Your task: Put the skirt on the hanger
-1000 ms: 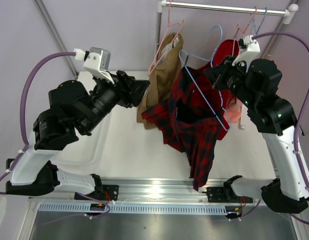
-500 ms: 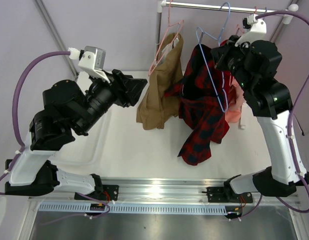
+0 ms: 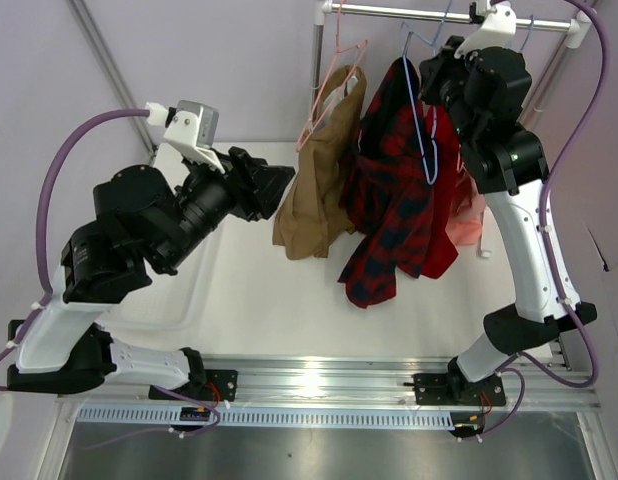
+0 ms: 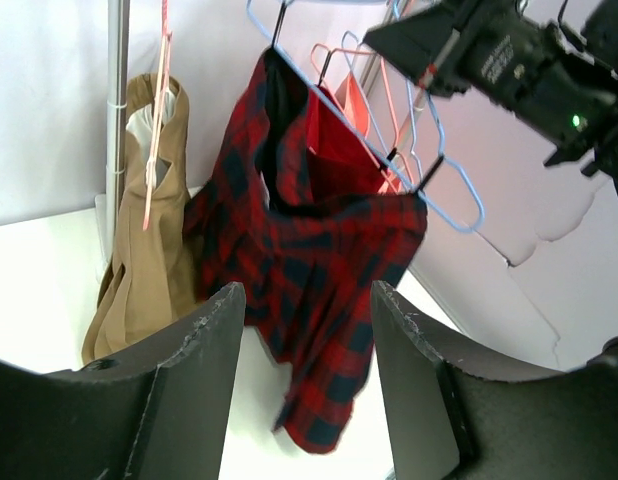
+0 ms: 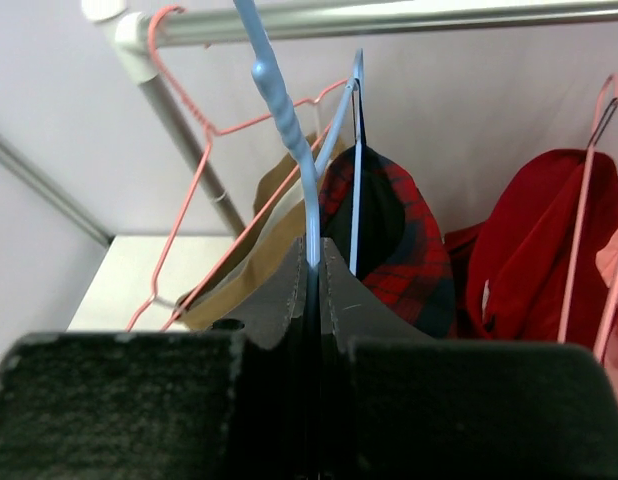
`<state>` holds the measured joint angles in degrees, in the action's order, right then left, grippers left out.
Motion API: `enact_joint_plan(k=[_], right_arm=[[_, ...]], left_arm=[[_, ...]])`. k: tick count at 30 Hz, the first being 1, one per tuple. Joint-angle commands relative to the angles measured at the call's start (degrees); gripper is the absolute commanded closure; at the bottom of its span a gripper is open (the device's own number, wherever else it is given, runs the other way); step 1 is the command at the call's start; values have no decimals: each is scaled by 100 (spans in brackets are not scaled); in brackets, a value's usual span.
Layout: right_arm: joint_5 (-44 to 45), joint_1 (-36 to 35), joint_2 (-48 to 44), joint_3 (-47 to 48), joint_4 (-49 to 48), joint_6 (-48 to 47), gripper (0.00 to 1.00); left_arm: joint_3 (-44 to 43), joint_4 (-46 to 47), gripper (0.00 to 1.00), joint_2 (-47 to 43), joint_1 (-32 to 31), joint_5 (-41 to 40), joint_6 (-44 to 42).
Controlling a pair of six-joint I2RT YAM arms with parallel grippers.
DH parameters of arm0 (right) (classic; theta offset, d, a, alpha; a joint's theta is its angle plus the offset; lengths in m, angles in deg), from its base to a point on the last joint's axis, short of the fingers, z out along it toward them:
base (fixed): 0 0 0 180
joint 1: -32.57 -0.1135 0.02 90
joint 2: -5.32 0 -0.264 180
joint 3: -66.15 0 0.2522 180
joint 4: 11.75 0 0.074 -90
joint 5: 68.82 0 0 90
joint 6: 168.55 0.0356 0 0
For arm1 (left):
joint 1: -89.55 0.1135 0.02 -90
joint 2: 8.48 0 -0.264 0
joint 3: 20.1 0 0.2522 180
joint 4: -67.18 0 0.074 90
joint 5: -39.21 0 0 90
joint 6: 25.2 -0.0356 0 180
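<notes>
Skirt (image 3: 394, 210) in the top view hangs draped over the light-blue hanger (image 3: 422, 140), clear of the table (image 3: 259, 300), with the tan garment (image 3: 314, 190) on its left and a plain red garment (image 3: 459, 215) behind on its right. Your right gripper (image 3: 436, 72) is up near the rail (image 3: 389, 10), at the neck of the hanger. Your left gripper (image 3: 277, 183) points at the tan garment from the left, apart from the clothes. Left wrist view: the left fingers (image 4: 194, 350) stand wide apart with nothing between them; beyond them the skirt sags from the hanger, and a bare corner of blue wire sticks out to the right. Right wrist view: the right fingers (image 5: 289, 290) are pressed together on the blue wire just under the hook. The hook rises across the rail, but you cannot tell whether it is over it. The skirt's top edge shows just past the fingers
</notes>
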<state>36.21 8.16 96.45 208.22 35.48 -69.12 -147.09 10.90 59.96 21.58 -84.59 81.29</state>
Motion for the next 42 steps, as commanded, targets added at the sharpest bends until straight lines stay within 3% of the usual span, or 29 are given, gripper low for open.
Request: enact_joint_plan(k=[1,11,19,30,42], right_arm=[[159,242,27,388,-1237,-47,100],[-1712,1578,361,-218,-2010,771,100],[-1845,1606,853,-34,-2029,709,100],[-1169,1351,1205,-368,-1862,771,100],[-1090,1394,1443,-544,-1581,850,100]], left_arm=[[117,139,41,-77,11,67,3],[687,393,41,-270,11,137,-5],[934,543,41,-297,11,172,-120],[1084,605,40,-341,20,172,-155],[1180,526,40,-349,20,190,-67]])
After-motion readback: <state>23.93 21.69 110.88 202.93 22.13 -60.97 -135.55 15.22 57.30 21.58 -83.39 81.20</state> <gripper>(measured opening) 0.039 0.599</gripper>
